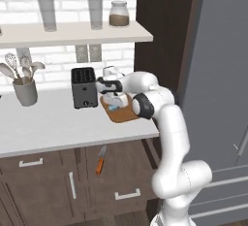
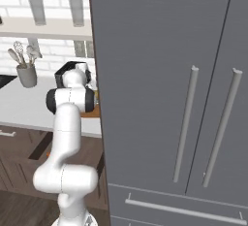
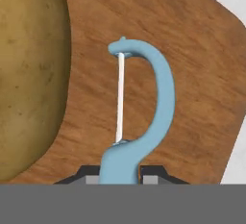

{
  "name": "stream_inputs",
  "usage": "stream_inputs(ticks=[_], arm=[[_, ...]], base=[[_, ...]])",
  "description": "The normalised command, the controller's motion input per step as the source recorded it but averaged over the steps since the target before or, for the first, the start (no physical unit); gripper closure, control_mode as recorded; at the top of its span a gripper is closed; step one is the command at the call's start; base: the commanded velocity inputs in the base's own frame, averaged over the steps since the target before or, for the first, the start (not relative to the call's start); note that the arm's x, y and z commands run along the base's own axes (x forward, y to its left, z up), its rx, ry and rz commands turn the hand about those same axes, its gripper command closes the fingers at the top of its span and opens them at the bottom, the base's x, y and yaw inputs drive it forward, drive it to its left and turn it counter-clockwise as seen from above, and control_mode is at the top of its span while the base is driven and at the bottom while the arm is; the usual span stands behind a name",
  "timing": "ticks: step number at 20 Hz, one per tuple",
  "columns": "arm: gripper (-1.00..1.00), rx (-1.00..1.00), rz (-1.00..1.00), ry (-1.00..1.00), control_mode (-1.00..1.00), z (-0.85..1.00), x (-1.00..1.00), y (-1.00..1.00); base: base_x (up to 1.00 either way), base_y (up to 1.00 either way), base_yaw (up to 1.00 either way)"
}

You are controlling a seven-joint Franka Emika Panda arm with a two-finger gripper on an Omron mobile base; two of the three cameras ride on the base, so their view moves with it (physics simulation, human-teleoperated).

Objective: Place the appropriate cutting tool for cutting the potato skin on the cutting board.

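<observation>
In the hand view my gripper (image 3: pixel 122 177) is shut on the light blue handle of the cutting tool (image 3: pixel 153 93), a peeler whose looped head with its thin silvery blade points away from me. It hangs just over the orange-brown cutting board (image 3: pixel 192 64). The yellowish-tan potato (image 3: pixel 29 74) lies on the board close beside the peeler. From the left base view my gripper (image 1: pixel 114 100) sits low over the cutting board (image 1: pixel 127 115), with the blue peeler (image 1: pixel 115 106) under it.
A dark toaster (image 1: pixel 84 88) stands just left of the board. An orange-handled knife (image 1: pixel 100 160) hangs in front of the drawers below the counter. A grey utensil pot (image 1: pixel 25 91) stands at the far left. The tall grey fridge (image 2: pixel 169 99) stands close on the right.
</observation>
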Motion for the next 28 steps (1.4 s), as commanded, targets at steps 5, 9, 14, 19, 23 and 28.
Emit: stream_inputs(ticks=[5, 9, 14, 19, 23, 28], arm=[[-1.00, 0.00, -0.01, 0.11, -1.00, -0.48, 0.00, -0.42], [-1.00, 0.00, -0.01, 0.06, -1.00, -0.43, 0.00, -0.61], [-1.00, 0.00, 0.00, 0.06, -1.00, -0.35, -0.02, -0.63], [-1.00, 0.00, -0.01, 0.05, -1.00, -0.18, -0.11, -0.66], [-1.00, 0.01, 0.00, 0.00, -1.00, 0.13, -0.54, -0.40], [-1.00, 0.01, 0.00, -0.04, -1.00, 0.19, -0.97, -0.14]], base=[[0.00, 0.00, 0.00], [0.00, 0.00, 0.00], [0.00, 0.00, 0.00], [0.00, 0.00, 0.00], [0.00, 0.00, 0.00], [0.00, 0.00, 0.00]])
